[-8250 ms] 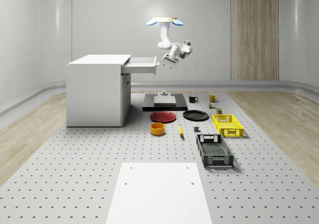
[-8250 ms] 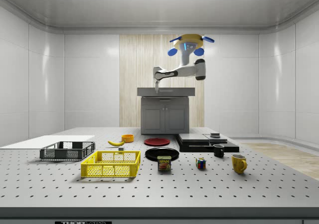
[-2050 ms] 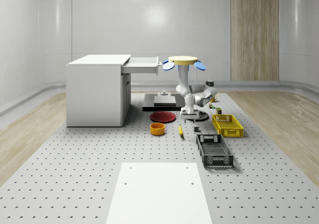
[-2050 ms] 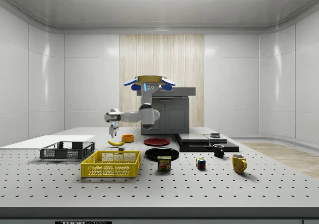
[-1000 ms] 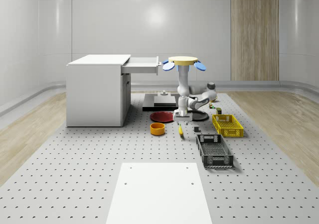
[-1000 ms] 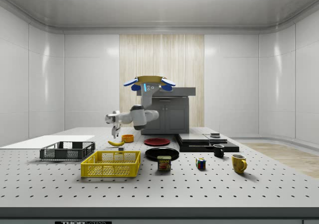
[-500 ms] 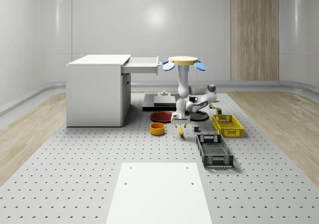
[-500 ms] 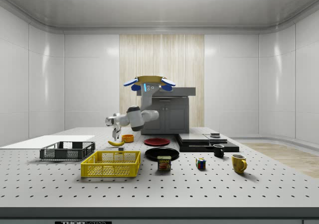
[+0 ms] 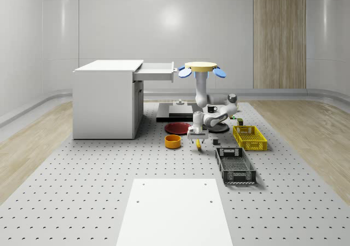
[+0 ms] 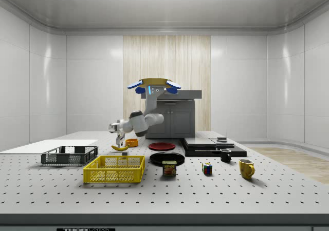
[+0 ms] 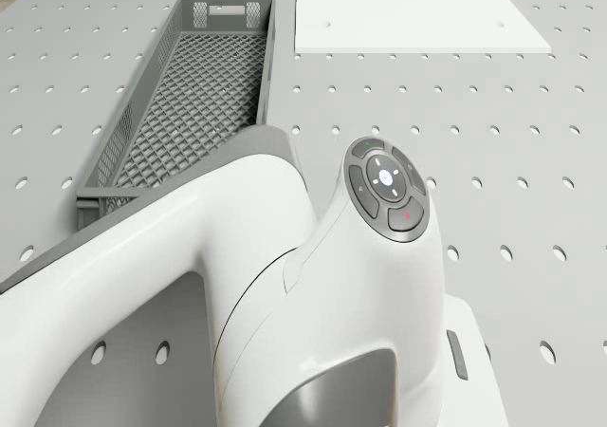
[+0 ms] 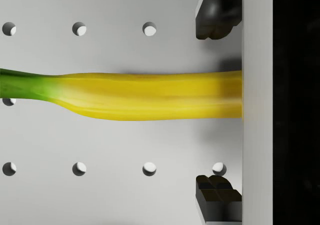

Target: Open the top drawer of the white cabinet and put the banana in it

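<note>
The banana (image 9: 198, 144) lies on the perforated table between the orange bowl and the dark crate. In the wrist view the banana (image 12: 135, 95) runs lengthwise between my two dark fingertips (image 12: 215, 15), which stand well apart on either side of it. My gripper (image 9: 197, 136) is open and hangs just above the banana (image 10: 120, 148), pointing down. The drone (image 9: 199, 67) hovers over the table near the black plate, beside the white cabinet (image 9: 106, 101). The cabinet's top drawer (image 9: 156, 71) is pulled out.
An orange bowl (image 9: 173, 141), a red plate (image 9: 178, 128) and a black plate (image 9: 216, 127) lie around the banana. A yellow crate (image 9: 249, 137) and a dark grey crate (image 11: 190, 85) stand close by. A white sheet (image 9: 174, 210) covers the table's front.
The arm has folded and brought the gripper down and closer over the banana. The drone has held its place; earlier it hovered higher, by the open drawer.
</note>
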